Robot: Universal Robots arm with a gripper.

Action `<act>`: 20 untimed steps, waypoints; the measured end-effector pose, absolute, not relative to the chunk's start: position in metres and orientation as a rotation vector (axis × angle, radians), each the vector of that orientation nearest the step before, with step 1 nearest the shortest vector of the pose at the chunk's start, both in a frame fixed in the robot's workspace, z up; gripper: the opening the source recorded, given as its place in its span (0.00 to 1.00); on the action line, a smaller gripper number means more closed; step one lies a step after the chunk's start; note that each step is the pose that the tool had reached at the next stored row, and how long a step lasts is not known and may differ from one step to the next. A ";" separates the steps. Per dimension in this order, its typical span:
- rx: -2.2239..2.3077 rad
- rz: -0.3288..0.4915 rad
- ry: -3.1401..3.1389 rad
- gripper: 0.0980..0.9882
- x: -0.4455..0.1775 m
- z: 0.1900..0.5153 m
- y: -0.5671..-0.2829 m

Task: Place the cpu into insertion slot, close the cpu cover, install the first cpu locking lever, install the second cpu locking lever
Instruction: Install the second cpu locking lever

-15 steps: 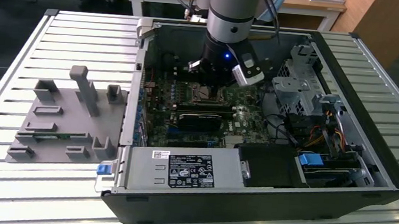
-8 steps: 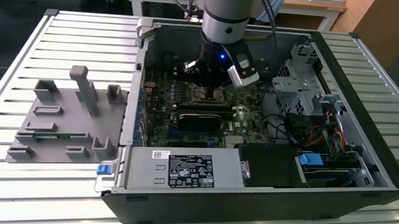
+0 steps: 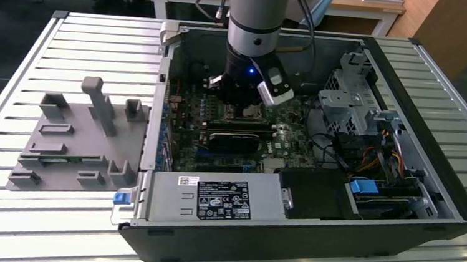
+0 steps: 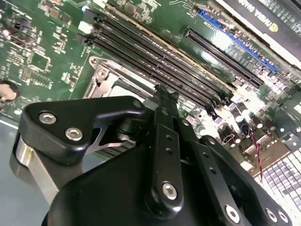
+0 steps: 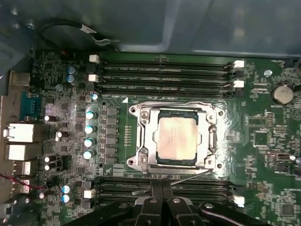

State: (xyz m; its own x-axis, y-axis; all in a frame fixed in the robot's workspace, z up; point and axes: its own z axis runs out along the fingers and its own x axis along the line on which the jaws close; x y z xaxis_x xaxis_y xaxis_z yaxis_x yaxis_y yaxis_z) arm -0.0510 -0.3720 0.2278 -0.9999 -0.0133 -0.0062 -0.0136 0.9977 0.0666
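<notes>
- CPU [image 5: 177, 137] sits flat in the insertion slot [image 5: 205, 137] in the first wrist view, its dull silver top showing through the window of the cpu cover [image 5: 146, 137], which lies closed down around it.
- We see a thin metal locking lever [image 5: 188, 177] running slantwise along the near edge of the socket, between the cover and the memory slots beside it.
- We find the gripper [image 5: 162, 192] just beside that edge of the socket, its two black fingertips pressed together with no gap and nothing between them.
- In the second wrist view the same fingertips [image 4: 164, 94] meet right above the socket frame, next to the long black memory slots [image 4: 155, 56].
- Long black memory slots flank the socket on two sides, and a row of blue-topped capacitors [image 5: 89, 134] stands close by on the green motherboard [image 5: 263, 141].
- In the exterior view we see the arm [image 3: 257, 20] reaching down into the open computer case [image 3: 428, 202], with the gripper [image 3: 244, 110] over the board.
- A black graphics card [image 3: 237, 141] lies just near of the gripper, drive cages and cables crowd the exterior view's right, and a power supply [image 3: 211, 198] sits along the near wall.
- On the slatted table [image 3: 82, 44] at the exterior view's left rests a grey fixture tray [image 3: 75, 137], right beside the case.
</notes>
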 end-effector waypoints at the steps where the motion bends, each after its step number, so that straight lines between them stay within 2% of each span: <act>1: -0.021 0.106 3.134 0.01 -0.052 0.226 -0.372; 7: -0.021 0.184 3.130 0.01 -0.055 0.226 -0.381; 20: -0.021 0.228 3.127 0.01 -0.065 0.213 -0.387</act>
